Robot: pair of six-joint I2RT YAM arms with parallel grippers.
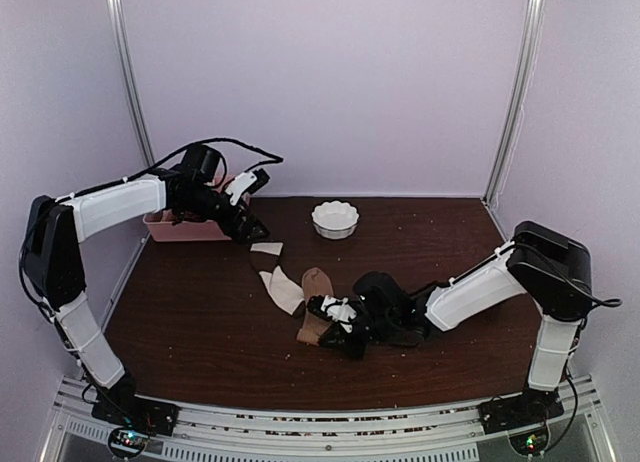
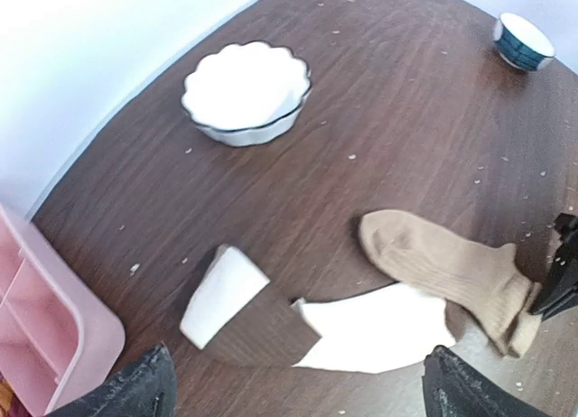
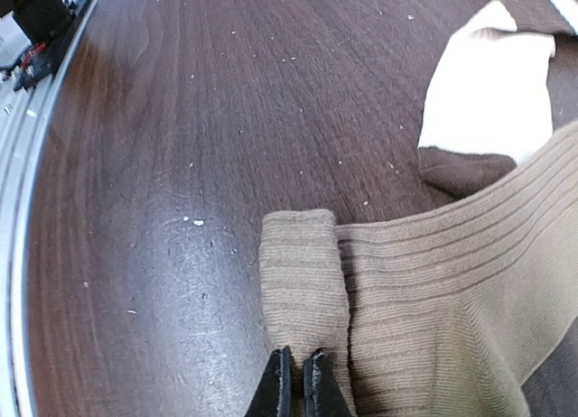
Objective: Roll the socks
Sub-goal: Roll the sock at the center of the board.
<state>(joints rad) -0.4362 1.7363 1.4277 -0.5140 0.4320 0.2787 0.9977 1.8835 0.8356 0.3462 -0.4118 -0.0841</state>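
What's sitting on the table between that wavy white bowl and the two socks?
Nothing but bare dark tabletop with a few pale crumbs, between the white bowl and the cream-and-brown sock and tan sock. The left wrist view shows it best.

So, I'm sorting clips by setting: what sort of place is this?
Probably a robot lab test booth: two arms bolted to a metal rail at the table edge, blank pale walls with metal posts, and props like socks and a bowl.
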